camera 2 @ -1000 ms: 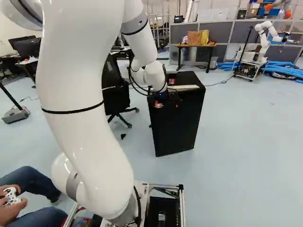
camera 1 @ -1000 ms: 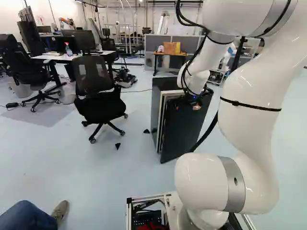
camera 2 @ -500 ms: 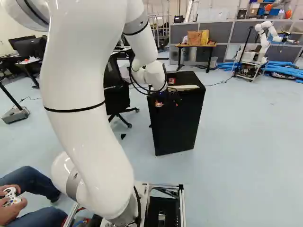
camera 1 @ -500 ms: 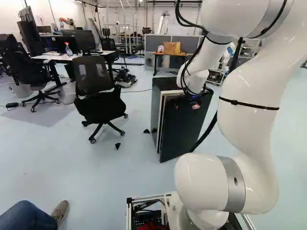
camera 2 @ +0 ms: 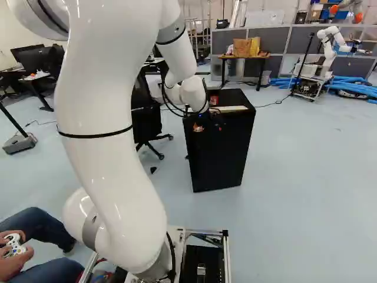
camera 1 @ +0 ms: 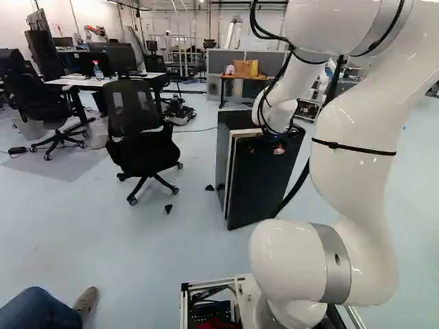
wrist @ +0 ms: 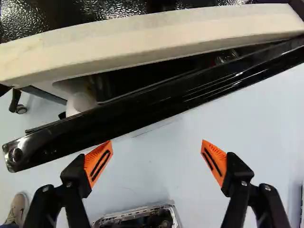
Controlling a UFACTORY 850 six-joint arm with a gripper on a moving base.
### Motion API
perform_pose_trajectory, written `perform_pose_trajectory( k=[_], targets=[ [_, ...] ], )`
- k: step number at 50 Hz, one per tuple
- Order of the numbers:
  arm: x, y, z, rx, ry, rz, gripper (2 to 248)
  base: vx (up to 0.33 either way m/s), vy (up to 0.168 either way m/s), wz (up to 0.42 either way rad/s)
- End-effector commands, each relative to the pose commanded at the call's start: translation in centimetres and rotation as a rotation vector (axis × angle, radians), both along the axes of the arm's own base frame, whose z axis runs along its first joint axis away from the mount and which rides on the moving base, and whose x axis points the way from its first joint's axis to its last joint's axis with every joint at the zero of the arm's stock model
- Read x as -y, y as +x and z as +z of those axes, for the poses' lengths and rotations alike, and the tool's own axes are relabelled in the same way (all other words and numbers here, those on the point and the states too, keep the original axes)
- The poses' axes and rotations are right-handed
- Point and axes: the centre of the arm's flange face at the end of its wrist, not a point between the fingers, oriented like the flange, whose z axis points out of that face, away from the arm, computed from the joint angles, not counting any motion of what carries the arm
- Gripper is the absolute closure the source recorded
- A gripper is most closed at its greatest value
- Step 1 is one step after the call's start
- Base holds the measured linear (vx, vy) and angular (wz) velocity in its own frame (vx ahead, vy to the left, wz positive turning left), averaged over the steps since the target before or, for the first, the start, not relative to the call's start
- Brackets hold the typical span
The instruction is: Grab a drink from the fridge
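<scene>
No text, label, brand, number or sign can be read on anything shown in the three views.

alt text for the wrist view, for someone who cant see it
A black fridge door stands ajar, seen from above, with a dark gap between it and the cream rim of the fridge; the gripper is open near the door, its orange-padded fingers spread apart.
</scene>
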Motion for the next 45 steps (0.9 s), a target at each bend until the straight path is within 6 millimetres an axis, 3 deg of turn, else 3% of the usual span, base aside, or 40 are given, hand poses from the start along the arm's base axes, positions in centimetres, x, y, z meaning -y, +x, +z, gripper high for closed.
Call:
perform_pose_trajectory(
  k=[45],
  targets=[
    [0.0, 2.0, 0.0, 0.023, -0.005, 0.01, 3, 0.0, 0.0, 0.0]
  ],
)
